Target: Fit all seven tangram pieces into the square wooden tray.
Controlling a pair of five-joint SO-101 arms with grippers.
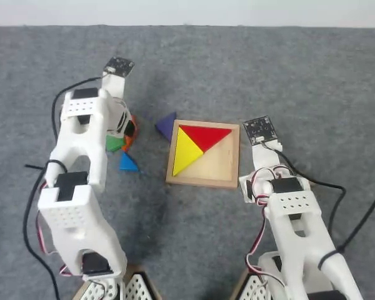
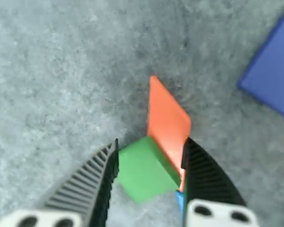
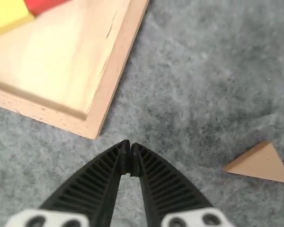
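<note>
Left pincer [image 2: 150,143]: stood partly open, jaws either side of the green piece [image 2: 143,174]; nothing clamped yet.
Crowding: the orange piece [image 2: 166,120] lay flat on the carpet, touching the green one and pressing close to one jaw.
Grip, my judgement: I should close on the green piece alone, squarely across its flat sides, and keep the orange edge out of the bite. A slow squeeze and a straight lift would suit, since a touching neighbour could shift or ride along.
Right pincer [image 3: 130,150]: jaws shut together, holding nothing, poised over the carpet just off a corner of the tray [image 3: 114,71].
Near it: a tan triangle [image 3: 261,163] lay flat on the carpet, apart from the tray.
Tray contents: red triangle [image 1: 205,136] and yellow triangle [image 1: 186,154], edge to edge; the remaining floor was bare wood.
Outside the tray: purple piece [image 1: 167,125] just beside its corner; blue triangle [image 1: 128,163] between the left arm and the tray.
</note>
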